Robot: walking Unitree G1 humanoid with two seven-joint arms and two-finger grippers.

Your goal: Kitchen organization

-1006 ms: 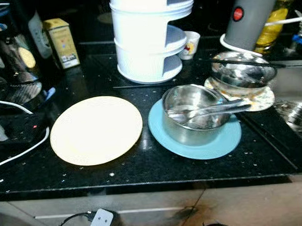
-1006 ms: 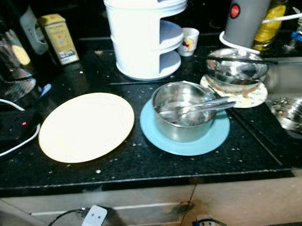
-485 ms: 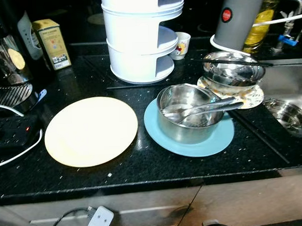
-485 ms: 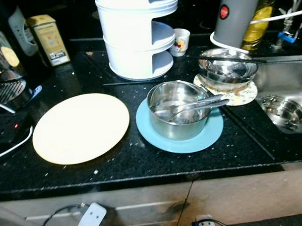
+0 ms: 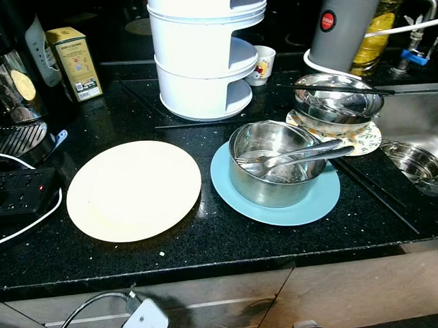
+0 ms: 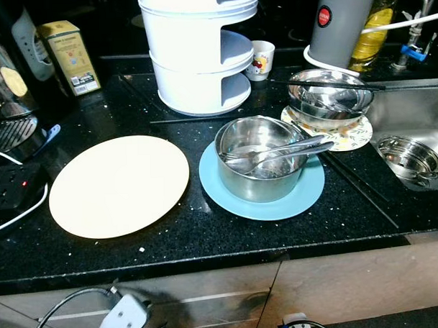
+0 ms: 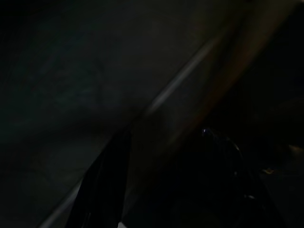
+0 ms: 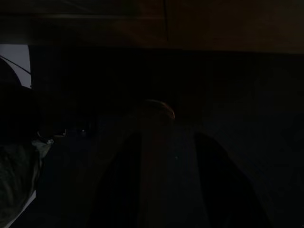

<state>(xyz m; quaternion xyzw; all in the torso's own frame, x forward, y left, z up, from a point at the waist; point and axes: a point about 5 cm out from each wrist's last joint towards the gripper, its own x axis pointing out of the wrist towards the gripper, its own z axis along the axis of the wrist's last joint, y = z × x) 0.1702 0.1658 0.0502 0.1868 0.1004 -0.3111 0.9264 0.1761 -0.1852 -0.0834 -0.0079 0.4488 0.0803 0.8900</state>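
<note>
Steel pot (image 5: 275,164) stands upright on the blue plate (image 5: 278,204), on the black bench (image 5: 207,243). A fork and a spoon lie across its rim, long axis running from the pot toward the sink (image 5: 412,139). Cream plate (image 5: 133,190) lies just beside the blue plate. Both wrist views are dark; whether either gripper is clenched cannot be told.

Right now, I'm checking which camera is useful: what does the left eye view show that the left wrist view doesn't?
Left eye view: black counter with a cream plate, and a steel bowl holding utensils on a blue plate. Left wrist view: very dark, the left gripper outlined against a dim surface. Shared: nothing I can match.
</note>
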